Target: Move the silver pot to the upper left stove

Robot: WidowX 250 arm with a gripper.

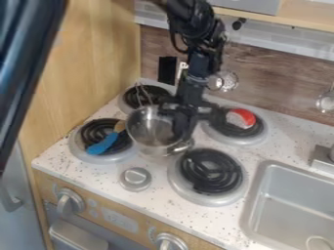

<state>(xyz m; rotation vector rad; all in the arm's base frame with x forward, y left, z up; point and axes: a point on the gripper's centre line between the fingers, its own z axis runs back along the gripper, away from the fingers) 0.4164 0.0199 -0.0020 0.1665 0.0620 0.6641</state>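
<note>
Speckled counter [281,146] | silver pot [147,129] | apparently touching end effector [180,128] at rim

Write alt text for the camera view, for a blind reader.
A silver pot among four burners, the robot's pincer at its rim. A blue utensil lies on the lower left burner, a red-and-white object on the upper right one; a sink is at right.

we look from one fixed camera, high in front of the white speckled tabletop [283,144], slanting down toward the brown wood-grain back wall [281,73]. we sit near enough that four black coil burners [210,171] fit within view, while the grey rectangular sink [293,200] runs past the right edge.
</note>
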